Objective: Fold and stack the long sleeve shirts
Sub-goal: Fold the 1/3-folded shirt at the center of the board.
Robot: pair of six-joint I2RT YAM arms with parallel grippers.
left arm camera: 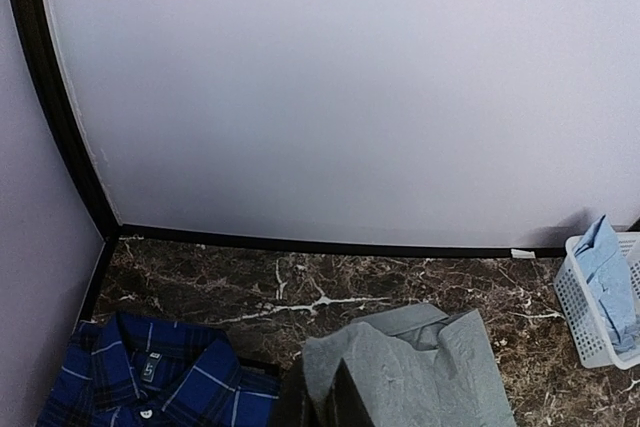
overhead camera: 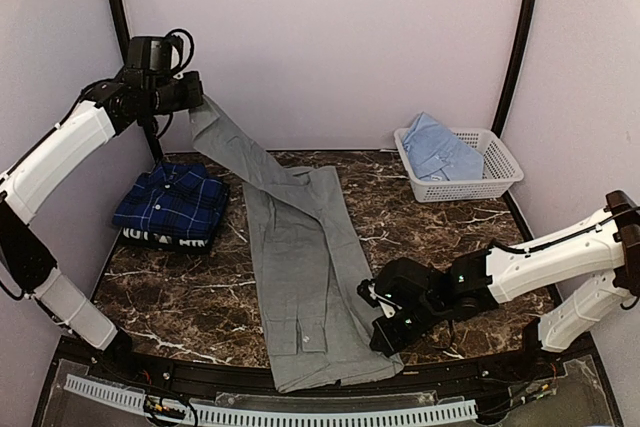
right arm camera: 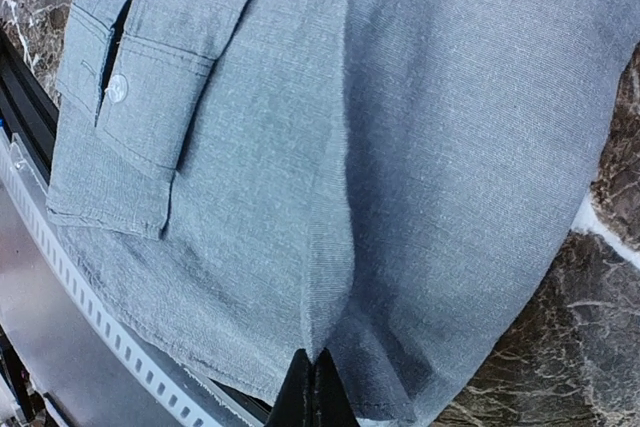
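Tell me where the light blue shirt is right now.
In the top view, the light blue shirt lies bunched inside the white basket at the table's far right corner, well to the right of the grey shirt spread down the middle.

White lettering band (overhead camera: 165,240) runs along the near edge of the folded navy plaid shirt (overhead camera: 172,202), close to the left edge of the table (overhead camera: 420,247). It has block capitals on a dark strip, too blurred from above to spell out. In the left wrist view the same shirt has a small dark collar label (left arm camera: 150,371) inside the neck, with a pale mark too small to read.
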